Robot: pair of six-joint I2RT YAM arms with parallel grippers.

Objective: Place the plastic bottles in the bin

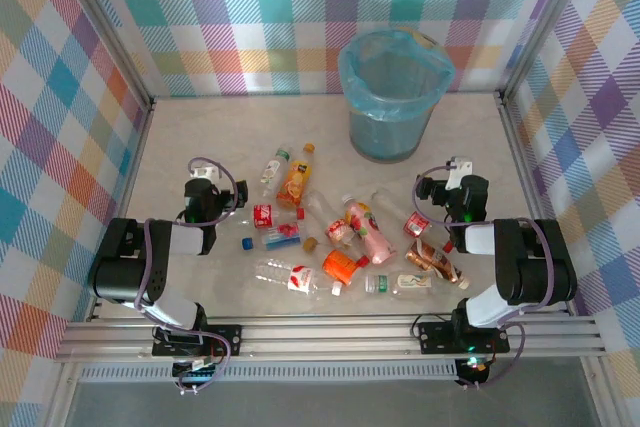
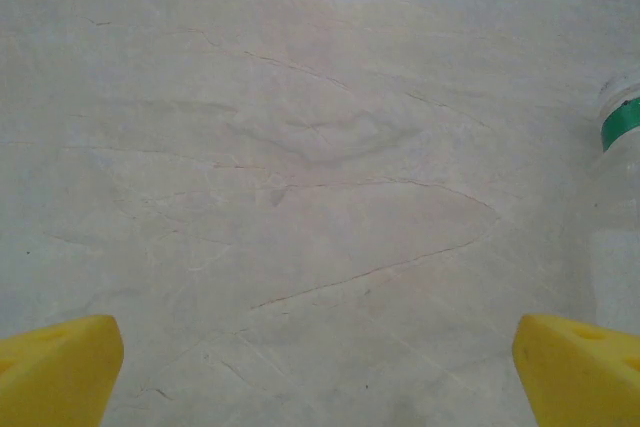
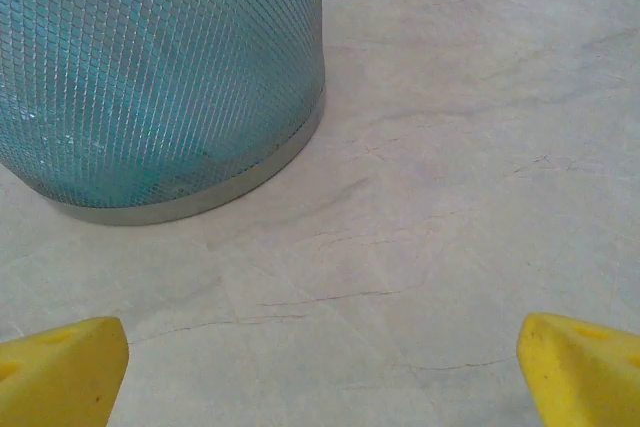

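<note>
Midway across the table (image 1: 230,127), scattered plastic bottles (image 1: 340,267), bin (image 1: 390,132) beyond (left fingers (image 2: 60,372) and right fingers (image 3: 60,372) wide, empty).

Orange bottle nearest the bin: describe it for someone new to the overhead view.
From the bin at the table's far side, come nearer to the plastic bottles' far-left edge. Two lie together there: the orange bottle is the right one, orange-labelled beside a clear bottle.
</note>
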